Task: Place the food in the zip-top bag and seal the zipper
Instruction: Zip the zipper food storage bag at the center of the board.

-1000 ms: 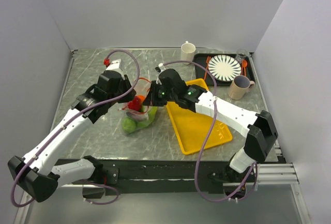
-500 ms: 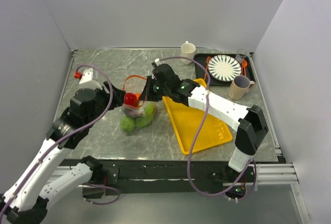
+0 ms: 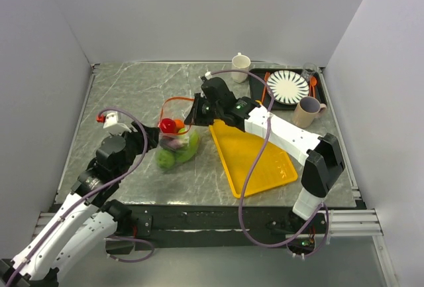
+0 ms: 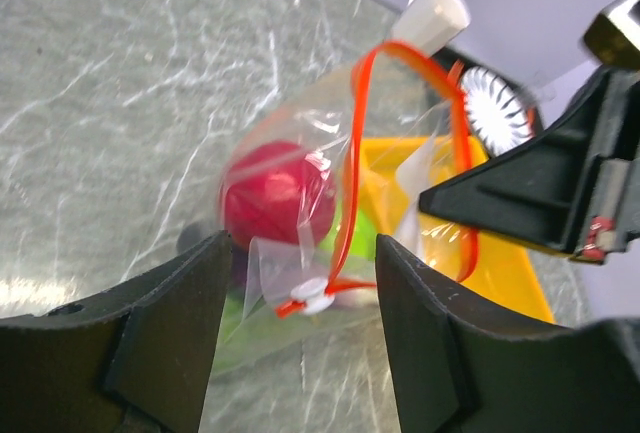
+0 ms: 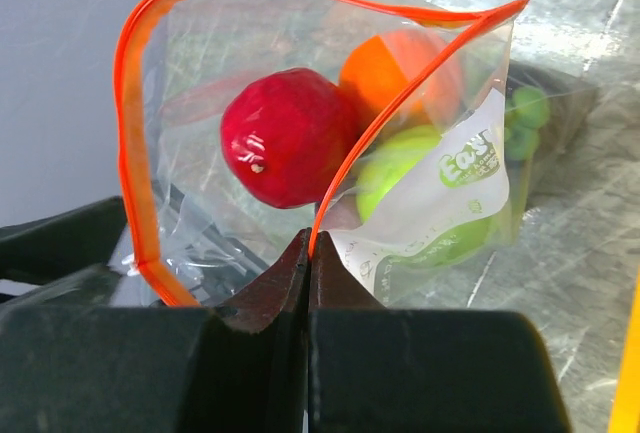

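Fruit in bag, mouth not yet sealed.
Right gripper (image 5: 308,253) is clamped on the zipper (image 5: 135,153), holding the bag (image 3: 177,146) mouth up and gaping so the red fruit (image 5: 285,133), orange fruit (image 5: 400,68) and green fruit (image 5: 400,168) can't roll out. The bag rests on the surface (image 3: 126,95) at 9 o'clock of the tray (image 3: 255,161). Left gripper (image 4: 300,253) is partly open at the bag's left, seemingly touching nothing.

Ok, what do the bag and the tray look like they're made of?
Bag: thin clear plastic film, glossy; it crinkles, glints, and the fruit shows through. Tray: probably hard plastic, smooth uniform yellow with a raised rim; can't rule out coated metal.
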